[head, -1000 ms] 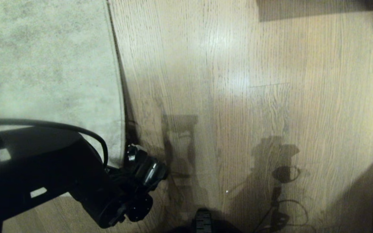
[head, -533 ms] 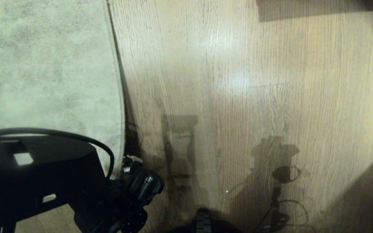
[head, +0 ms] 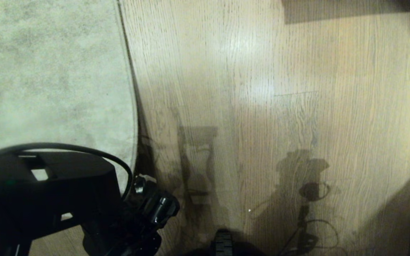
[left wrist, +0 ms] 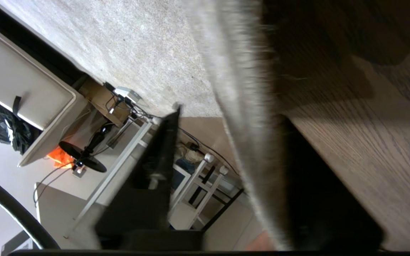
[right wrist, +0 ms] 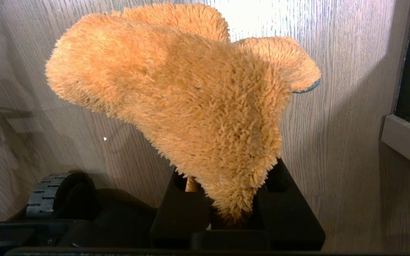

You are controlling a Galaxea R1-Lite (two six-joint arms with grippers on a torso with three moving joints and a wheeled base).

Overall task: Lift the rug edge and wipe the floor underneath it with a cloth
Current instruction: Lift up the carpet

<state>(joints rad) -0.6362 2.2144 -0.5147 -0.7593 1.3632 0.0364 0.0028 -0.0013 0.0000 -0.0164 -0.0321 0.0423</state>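
The left gripper (left wrist: pixel 222 170) straddles the rug edge (left wrist: pixel 247 117), jaws apart, hem running toward twelve o'clock.

One rug (head: pixel 48 71), one cloth (right wrist: pixel 190 106) (orange) — two grippers.
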